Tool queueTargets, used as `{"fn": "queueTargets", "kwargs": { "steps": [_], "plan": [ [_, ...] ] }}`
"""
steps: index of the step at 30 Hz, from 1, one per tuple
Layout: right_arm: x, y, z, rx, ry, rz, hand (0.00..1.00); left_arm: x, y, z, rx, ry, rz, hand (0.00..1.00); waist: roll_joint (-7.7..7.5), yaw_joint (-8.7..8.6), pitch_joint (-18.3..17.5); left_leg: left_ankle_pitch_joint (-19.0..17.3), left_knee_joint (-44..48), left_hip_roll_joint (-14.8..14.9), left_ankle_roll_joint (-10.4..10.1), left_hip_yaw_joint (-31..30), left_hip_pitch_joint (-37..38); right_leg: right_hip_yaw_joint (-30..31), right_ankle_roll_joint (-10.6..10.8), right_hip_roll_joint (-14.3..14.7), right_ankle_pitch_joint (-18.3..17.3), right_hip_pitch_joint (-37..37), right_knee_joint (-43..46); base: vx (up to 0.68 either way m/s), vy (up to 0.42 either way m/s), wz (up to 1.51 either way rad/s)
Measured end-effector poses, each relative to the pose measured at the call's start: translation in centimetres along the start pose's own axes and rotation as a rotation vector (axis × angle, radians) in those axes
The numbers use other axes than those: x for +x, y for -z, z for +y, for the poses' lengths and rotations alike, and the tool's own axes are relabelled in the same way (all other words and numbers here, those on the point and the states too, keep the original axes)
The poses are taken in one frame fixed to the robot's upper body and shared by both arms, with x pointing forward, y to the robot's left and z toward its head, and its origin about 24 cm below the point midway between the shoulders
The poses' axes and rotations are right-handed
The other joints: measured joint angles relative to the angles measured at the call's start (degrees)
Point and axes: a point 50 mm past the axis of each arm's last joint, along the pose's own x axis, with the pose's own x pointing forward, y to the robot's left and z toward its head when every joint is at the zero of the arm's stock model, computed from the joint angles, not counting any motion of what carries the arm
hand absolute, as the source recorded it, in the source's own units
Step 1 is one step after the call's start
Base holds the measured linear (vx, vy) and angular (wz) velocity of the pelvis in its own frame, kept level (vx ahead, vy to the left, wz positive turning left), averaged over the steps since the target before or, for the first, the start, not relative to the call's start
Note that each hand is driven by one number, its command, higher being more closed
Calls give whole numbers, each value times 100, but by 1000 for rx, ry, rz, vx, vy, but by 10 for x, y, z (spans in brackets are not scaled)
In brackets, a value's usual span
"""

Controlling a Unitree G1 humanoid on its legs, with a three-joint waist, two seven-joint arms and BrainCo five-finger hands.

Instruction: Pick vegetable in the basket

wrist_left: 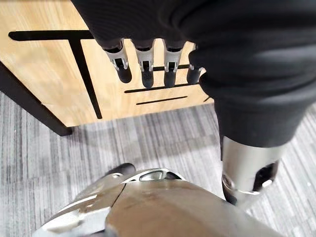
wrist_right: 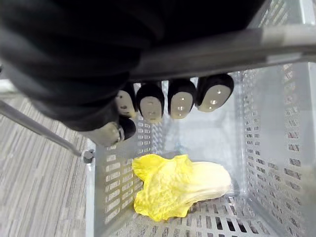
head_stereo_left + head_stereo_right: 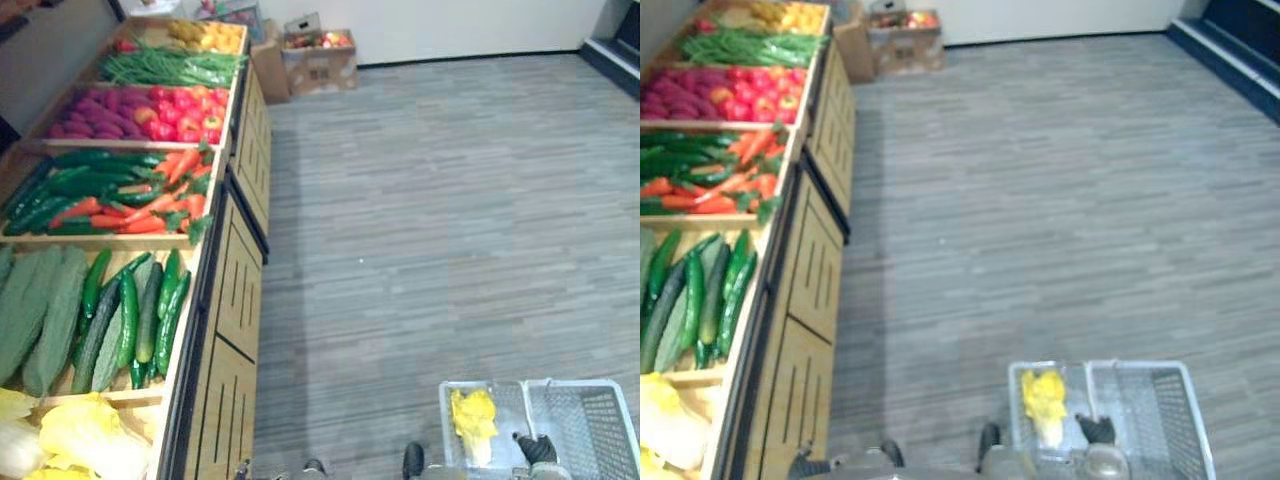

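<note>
Basket (image 3: 592,432): grey mesh, at the robot's right, well apart from the counter (image 3: 236,300).

Cabbage (image 2: 177,185): one yellow head, lying on its side on the basket's bottom.

Right robot hand (image 2: 163,98): fingers curled round the handle (image 2: 232,47), carrying the basket.

Left robot hand (image 1: 143,61): fingers straight and slightly apart, holding nothing, hanging close before the counter's wooden front.

Stock on counter: cabbages (image 3: 85,435) nearest, then cucumbers (image 3: 150,310), then carrots (image 3: 140,215).

Step, as judged: fetch another vegetable.

Handling advice:
- Keep the right robot hand firm on the handle and the basket level, so the cabbage does not roll.
- Raise the left robot hand clear of the counter's edge before reaching in.
- Take the nearest head from above, fingers wide round its body and not its loose leaves.
</note>
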Motion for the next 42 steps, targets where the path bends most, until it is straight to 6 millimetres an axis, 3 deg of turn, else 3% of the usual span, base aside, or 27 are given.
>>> {"fn": "queueTargets", "kwargs": {
  "steps": [3, 7, 10, 12, 13, 15, 17, 20, 22, 23, 24, 25, 26, 27, 29, 30, 31, 33, 34, 35, 36, 37, 39, 42],
  "plan": [
    [-2, 5, -2, -3, 6, 9, 100, 0, 1, 1, 7, -2, 6, 0, -11, -2, -23, 50, -307, -290, 79, -2, 180, -60, 60, -225, 67, 94, -51, 135, 147, 17],
    [-2, 5, -1, -2, 2, 9, 100, 1, 0, 2, 38, 6, -6, 0, 0, 27, -39, 49, -476, -436, 79, 6, 368, -54, 121, -341, 27, 170, -4, 118, 69, -3],
    [0, -5, -2, 6, 8, -23, 100, 0, -2, -4, 79, 38, -20, 0, 23, 46, -24, -60, -486, -409, 206, 286, 534, 142, 228, -513, -493, -553, 1567, 63, 69, -37],
    [1, -9, 0, 18, 9, -32, 100, 0, 1, -5, 104, 48, -16, 0, -23, 66, 16, -219, -486, -404, 238, 513, 776, 132, 234, -722, -529, -1296, 3214, 21, 83, -54],
    [0, -7, 3, 28, 4, -23, 100, 1, 3, 1, 111, 37, -10, 0, -140, 76, 100, -335, -491, -476, 293, 590, 1012, 12, 232, -998, -516, -1497, 3969, 7, 66, -37],
    [-2, -1, 6, 33, -2, -3, 100, 0, 6, 4, 114, 33, 0, 0, -165, 10, 113, -420, -509, -490, 321, 600, 1201, -273, 217, -1277, -563, -1614, 4465, 28, 17, -6],
    [-4, 3, 7, 31, -6, 4, 100, 1, 5, 5, 76, 29, 5, 0, -154, -5, 111, -491, -521, -423, 320, 600, 1222, -690, 96, -1393, -638, -1667, 4068, 90, 2, -3],
    [-4, 2, 12, 57, -12, 17, 100, 4, -1, 6, 15, 19, 1, 0, -124, -5, 131, -481, -518, -199, 61, 600, 1174, -850, 210, -1162, -322, -1695, 2179, 285, -146, -4],
    [-7, 8, 16, 76, -17, 41, 100, 5, -5, 9, 0, 7, -5, 0, -206, -16, 155, -523, -470, -133, -170, 557, 1221, -785, 261, -1089, 247, -1598, 1053, 283, -237, 17],
    [-8, 12, 15, 93, -7, 59, 100, 7, -8, 10, -4, 2, -12, 0, -224, -20, 206, -566, -485, -30, -357, 450, 1333, -715, 32, -984, 897, -1494, 921, 284, -298, 22],
    [-6, 11, 7, 100, 21, 58, 100, 7, -18, -2, -20, 30, -32, 0, 31, -23, 235, -505, -567, 193, -474, 367, 1315, -809, -31, -835, 565, -1593, 1294, 289, -275, 19],
    [-4, 9, 3, 103, 31, 53, 100, 7, -23, -6, -28, 38, -44, 0, 80, -33, 250, -435, -604, 203, -525, 318, 1322, -814, -91, -841, 303, -1735, 1629, 267, -244, 12],
    [-3, 6, 1, 117, 43, 53, 100, 8, -31, -7, -34, 39, -66, 0, 134, -35, 295, -298, -633, 240, -633, 246, 1455, -797, -127, -962, -199, -1925, 2329, 243, -260, 15],
    [-4, 10, 0, 115, 43, 62, 100, 8, -31, -7, -36, 36, -71, 0, 109, -36, 293, -250, -495, 319, -673, 204, 1514, -847, -122, -1031, -604, -1934, 2776, 214, -281, 20],
    [-6, 16, 1, 111, 36, 77, 100, 8, -31, -7, -37, 36, -71, 0, 56, -36, 226, -226, 206, 448, -669, 42, 1212, -935, -150, -1087, -913, -1865, 2960, 192, -294, 33],
    [-6, 17, 0, 109, 37, 77, 100, 8, -33, -4, -38, 27, -81, 0, 52, -61, 228, -159, 1149, 636, -655, -218, 704, -1058, -137, -1093, -986, -1711, 2894, 197, -280, 44],
    [-6, 18, 0, 106, 37, 83, 100, 8, -34, -3, -39, 19, -87, 0, 46, -58, 232, 48, 1861, 761, -669, -391, 341, -1132, -137, -1093, -1031, -1597, 2849, 256, -283, 45],
    [-6, 23, -1, 80, 26, 101, 100, 8, -30, -1, -45, 11, -74, 0, -21, -8, 295, 1082, 3171, 1101, -630, -556, -265, -1314, -276, -1036, -1122, -997, 2477, 251, -176, 31],
    [-7, 24, 1, 80, 22, 104, 100, 8, -30, 1, -50, 9, -73, 0, -26, -2, 300, 997, 3471, 1161, -608, -542, -390, -1339, -284, -1025, -1132, -836, 2353, 268, -113, 25],
    [-6, 22, -3, 83, 32, 99, 100, 9, -29, 2, -52, 4, -73, 0, -45, -1, 314, 477, 3882, 1174, -533, -449, -658, -1378, -280, -1030, -1141, -556, 2102, 258, -107, 17],
    [-5, 21, -4, 89, 38, 96, 100, 9, -29, 2, -56, 1, -71, 0, -45, -2, 314, 271, 3959, 1159, -515, -356, -789, -1396, -282, -1022, -1136, -430, 1972, 308, -90, 19],
    [-4, 18, -6, 98, 45, 90, 100, 9, -30, 3, -65, -6, -72, 0, -33, 4, 318, 22, 3718, 1147, -507, -8, -1050, -1494, -213, -1004, -1091, -109, 1679, 255, 0, 13],
    [-2, 14, -6, 102, 52, 79, 100, 9, -31, 2, -68, -4, -76, 0, -10, 23, 314, 24, 2715, 986, -475, 298, -1169, -1614, -127, -1005, -1046, 193, 1477, 260, 75, 1],
    [0, 4, -6, 108, 63, 37, 100, 7, -32, -4, -78, 6, -76, 0, 97, 42, 276, 451, 525, 545, -59, 329, -1197, -1676, 118, -929, -976, 523, 1177, 228, 156, -13]
  ]
}}
